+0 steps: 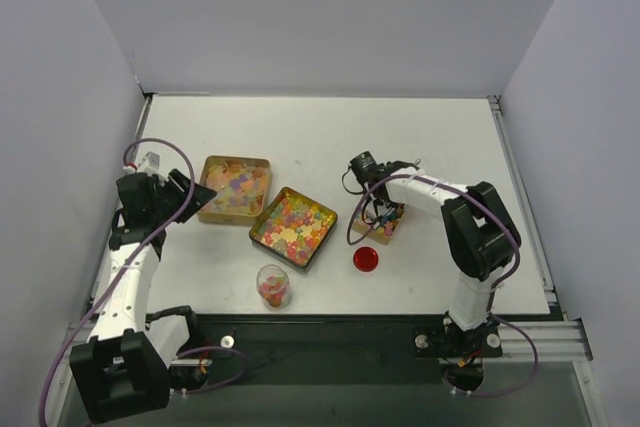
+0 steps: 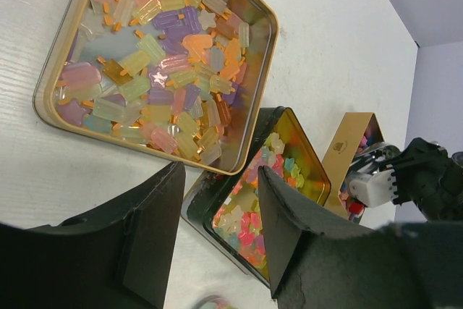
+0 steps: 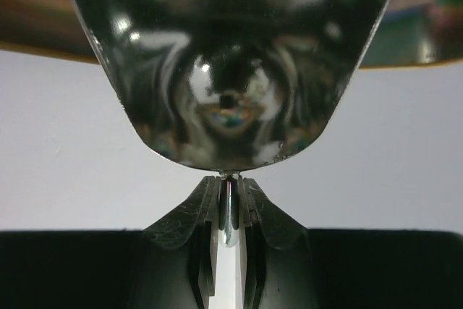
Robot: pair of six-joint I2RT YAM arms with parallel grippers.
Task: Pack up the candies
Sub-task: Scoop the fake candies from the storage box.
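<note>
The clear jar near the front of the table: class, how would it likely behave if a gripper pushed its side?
The clear jar stands upright and narrow, so a high push may tip it. Its top looks open, so the candies inside could spill. Its smooth wall would probably slip in a grip.

Robot lab cell, plain walls (image 1: 320, 17) boxing in a white surface (image 1: 400, 137), cabled left arm (image 1: 125, 277) and right arm (image 1: 470, 247) standing bolted at bottom edge
</note>
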